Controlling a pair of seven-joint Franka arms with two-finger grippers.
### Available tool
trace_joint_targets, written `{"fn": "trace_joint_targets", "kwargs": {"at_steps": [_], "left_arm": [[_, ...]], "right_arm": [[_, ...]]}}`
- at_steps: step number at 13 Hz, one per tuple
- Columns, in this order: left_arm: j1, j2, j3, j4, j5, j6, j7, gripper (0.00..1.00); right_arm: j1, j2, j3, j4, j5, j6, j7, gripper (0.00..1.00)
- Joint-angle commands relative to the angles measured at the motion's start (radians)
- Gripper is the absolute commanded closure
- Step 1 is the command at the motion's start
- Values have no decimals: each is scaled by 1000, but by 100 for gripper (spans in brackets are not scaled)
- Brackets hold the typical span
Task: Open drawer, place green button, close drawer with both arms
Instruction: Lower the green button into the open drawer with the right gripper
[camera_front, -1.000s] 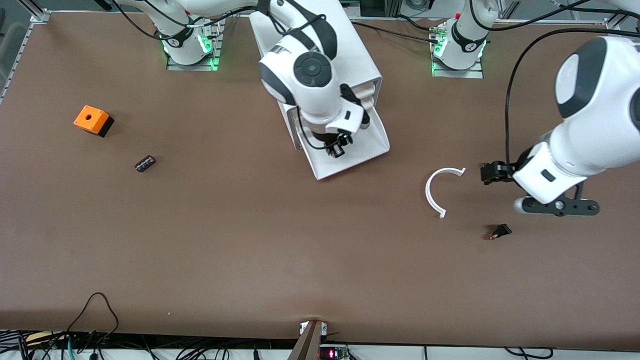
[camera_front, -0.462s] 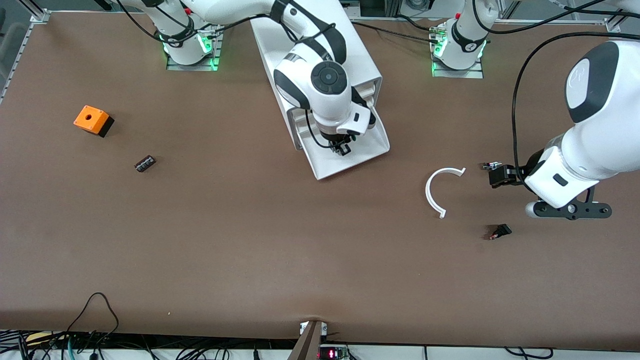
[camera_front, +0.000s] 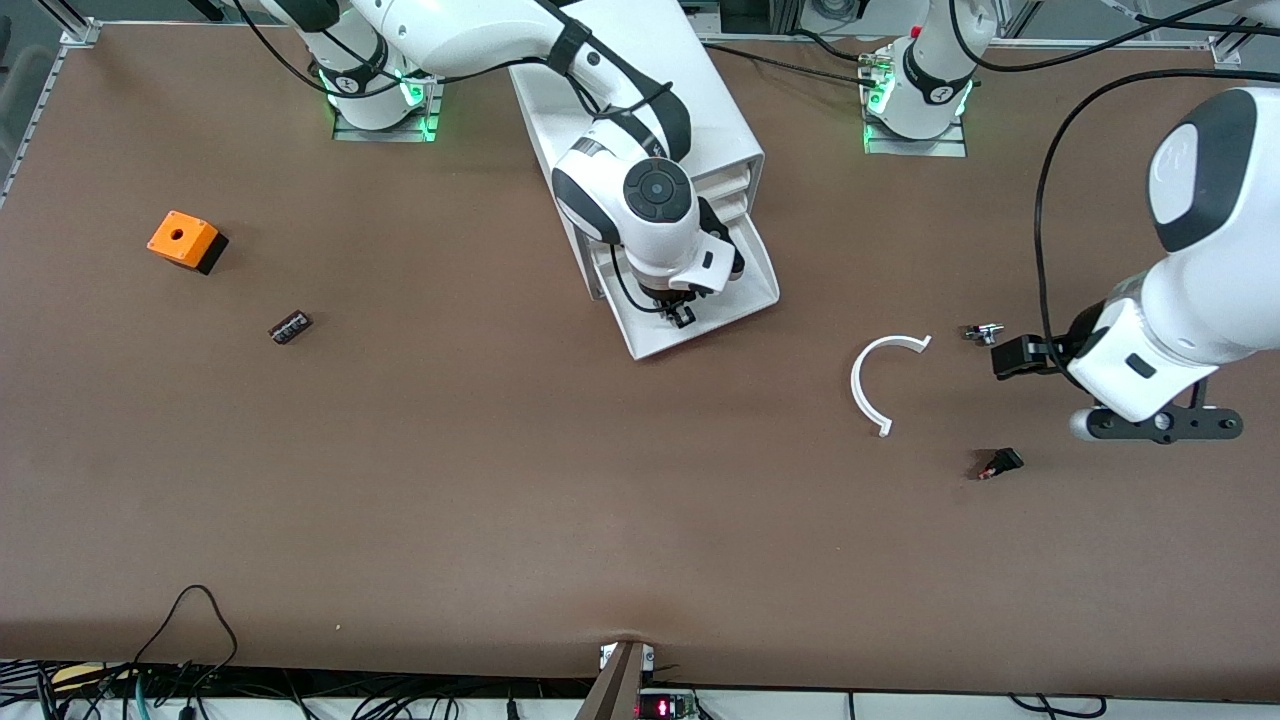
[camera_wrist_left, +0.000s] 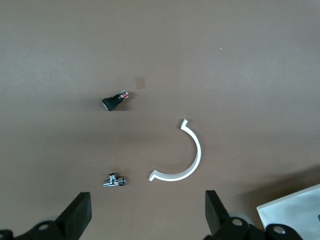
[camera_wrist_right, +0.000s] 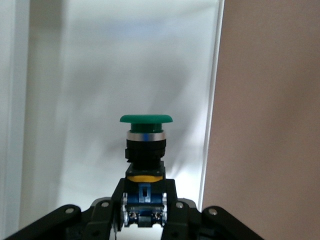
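front view: brown table (camera_front: 480, 480) with a matte cover; cables and a small red-lit device along the edge nearest the camera; two arm bases with green lights along the top edge. white cabinet (camera_front: 650, 90) between the bases, its lowest drawer (camera_front: 745, 290) pulled out toward the camera. right gripper (camera_front: 678, 315) low over the open drawer, pointing down, the button hidden under the wrist in this view. toward the right arm's end of the table: orange cube (camera_front: 183, 240), and a small dark block (camera_front: 290, 327) nearer the camera. toward the left arm's end: white curved strip (camera_front: 868, 385), small metal fitting (camera_front: 982, 332), small black part (camera_front: 1001, 463) nearest the camera. left gripper (camera_front: 1010, 358) waits in the air just beside the metal fitting

left wrist view: bare brown table below; left gripper's fingers (camera_wrist_left: 80, 216) stand wide apart, nothing between them; metal fitting, curved strip and black part lie on the table past the fingertips; a corner of the drawer shows at the frame's edge

right wrist view: right gripper clamped on the button (camera_wrist_right: 145, 155), gripping its blue-yellow rear end; green cap faces away from the fingers toward the white drawer floor; drawer rim and brown table alongside
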Motion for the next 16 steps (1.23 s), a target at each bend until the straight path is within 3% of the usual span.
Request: {"fn": "trace_joint_targets", "kwargs": {"at_steps": [1,4,8,9,10,11,13,16], "left_arm": [[20,6,-10,10,11,-6,-2,0],[20,6,-12,10,11,-6,-3,0],[20,5,-12,10,11,-9,-3,0],[20,5,-14,10,11,-9,-3,0],[20,5,-12,10,11,-9,-5,0],[20,5,-14,10,11,-10,-5,0],[20,5,-14,8,11,-12,-5,0],[22,5,-10,-10,-47,-14,-11,0]], "right_arm": [[31,21,0,13,-52,18,74,73],[40,37,0,13,-72,32,84,71],[43,38,0,13,-90,30,117,54],[47,37,0,13,-118,27,120,41],[52,32,0,14,-122,20,120,8],[51,28,0,16,-121,13,120,0],[46,5,-6,24,-115,-17,140,0],[37,1,0,155,-112,-112,169,0]]}}
